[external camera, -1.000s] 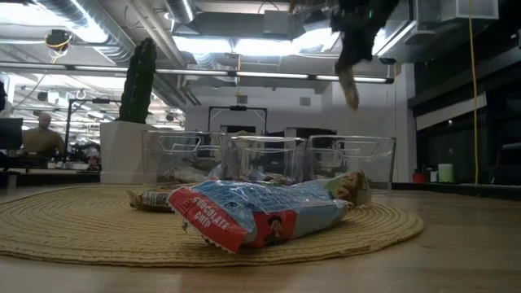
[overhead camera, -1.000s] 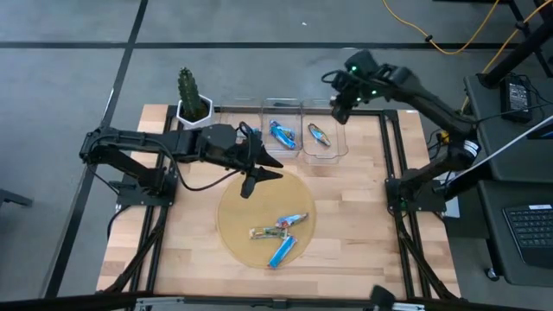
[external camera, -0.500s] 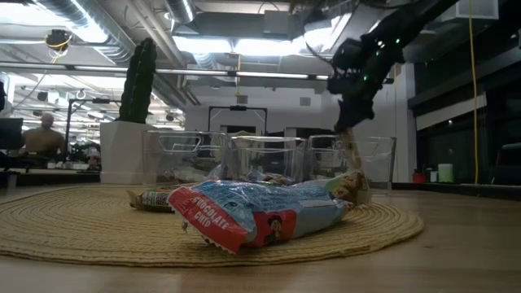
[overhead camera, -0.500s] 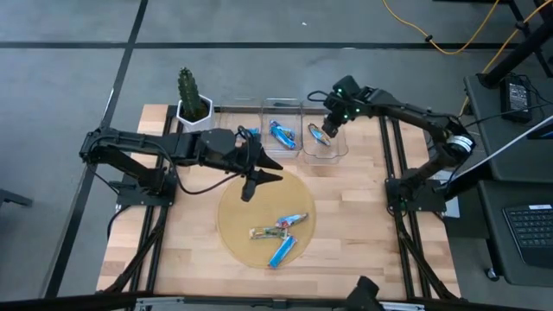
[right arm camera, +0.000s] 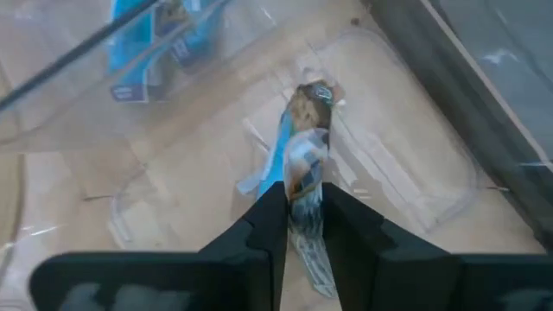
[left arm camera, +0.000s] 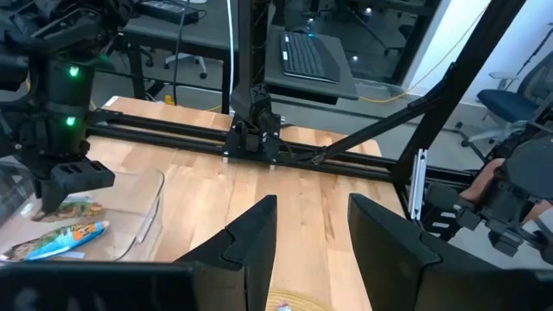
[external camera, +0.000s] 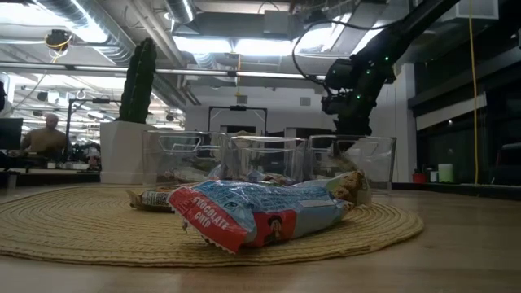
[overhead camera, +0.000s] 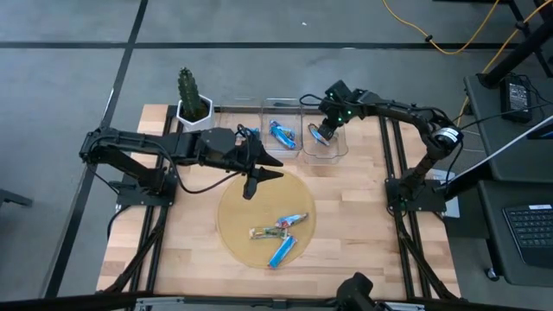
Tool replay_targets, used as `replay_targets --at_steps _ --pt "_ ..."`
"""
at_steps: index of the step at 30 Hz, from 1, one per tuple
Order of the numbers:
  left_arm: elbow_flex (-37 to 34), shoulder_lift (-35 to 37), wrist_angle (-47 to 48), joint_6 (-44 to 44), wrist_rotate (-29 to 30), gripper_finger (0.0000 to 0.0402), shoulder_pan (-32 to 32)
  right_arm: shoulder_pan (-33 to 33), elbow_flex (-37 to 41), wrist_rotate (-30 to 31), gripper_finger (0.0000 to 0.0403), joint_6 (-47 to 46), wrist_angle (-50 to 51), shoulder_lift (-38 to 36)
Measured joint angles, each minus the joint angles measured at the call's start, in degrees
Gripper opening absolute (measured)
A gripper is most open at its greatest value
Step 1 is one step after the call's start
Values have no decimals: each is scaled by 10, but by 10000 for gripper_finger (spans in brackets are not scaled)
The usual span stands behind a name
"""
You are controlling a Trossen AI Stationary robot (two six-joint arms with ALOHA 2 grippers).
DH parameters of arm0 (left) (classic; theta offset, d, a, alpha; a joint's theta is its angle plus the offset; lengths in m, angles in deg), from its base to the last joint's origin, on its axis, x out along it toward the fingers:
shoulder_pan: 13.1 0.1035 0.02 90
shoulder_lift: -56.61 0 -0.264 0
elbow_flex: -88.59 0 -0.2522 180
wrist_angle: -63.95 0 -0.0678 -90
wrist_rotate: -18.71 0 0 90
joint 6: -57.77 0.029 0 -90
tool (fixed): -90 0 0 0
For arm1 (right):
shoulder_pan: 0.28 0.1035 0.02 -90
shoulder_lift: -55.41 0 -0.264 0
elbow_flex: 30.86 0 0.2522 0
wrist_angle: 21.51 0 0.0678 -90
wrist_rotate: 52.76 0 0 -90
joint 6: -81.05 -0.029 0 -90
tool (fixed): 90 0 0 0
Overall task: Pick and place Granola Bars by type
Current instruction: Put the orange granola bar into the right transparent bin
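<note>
High view, count: three granola bars lay on the round woven mat [overhead camera: 259, 216] — a brown bar [overhead camera: 266, 231], a blue-and-silver bar [overhead camera: 294, 219] and a bright blue bar [overhead camera: 282, 251]. Three clear bins stood at the far edge: the middle bin [overhead camera: 282, 134] held two bars; the right bin [overhead camera: 325, 138] held one blue-and-silver bar, mostly under the arm.
High view, change: the right gripper [overhead camera: 324, 132] had come down from above the far right corner into the right bin. The left gripper [overhead camera: 256, 176] had stayed over the mat's far edge, holding nothing.
High view, surroundings: a potted cactus [overhead camera: 190, 93] stood at the far left corner.
Low view: one blue "Chocolate Chip" bar [external camera: 256, 213] lay nearest on the mat, a brown bar [external camera: 151, 198] behind it; three bins [external camera: 266, 159] stood beyond (the right arm dipped into the rightmost).
Left wrist view: left fingers [left arm camera: 251, 242] stood apart, empty, over the wooden table [left arm camera: 328, 207].
Right wrist view: right fingers [right arm camera: 270, 226] sat close together on a blue-and-silver wrapped bar [right arm camera: 304, 177]; it was still between them, inside the bin, over another bar [right arm camera: 276, 155].
</note>
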Motion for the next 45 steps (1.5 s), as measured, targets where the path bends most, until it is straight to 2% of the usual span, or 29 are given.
replay_targets --at_steps 6,10,18,21,24,28,33,38,43,45 --pt "0 0 0 0 0 136 0 0 0 27 78 2 -4 0" --pt "0 0 0 0 0 136 0 0 -14 27 98 7 1 0" --pt "0 0 15 1 -2 136 0 1 -128 27 171 17 74 -1" --pt "0 0 46 0 -29 136 0 11 -164 15 180 17 104 -6" --pt "-2 0 97 -22 -45 136 -12 31 -163 -6 176 9 100 -35" --pt "-24 -1 154 -55 -44 136 -39 61 -114 -8 161 -13 65 -103" --pt "-65 -1 171 -75 -3 136 -81 125 -4 -17 146 -26 -34 -218" --pt "-113 0 167 -77 33 136 -112 218 130 -84 143 7 -170 -331" --pt "-175 0 135 -80 30 136 -134 303 231 -91 143 31 -282 -412" --pt "-201 0 103 -80 23 136 -141 324 252 -75 143 31 -310 -431"
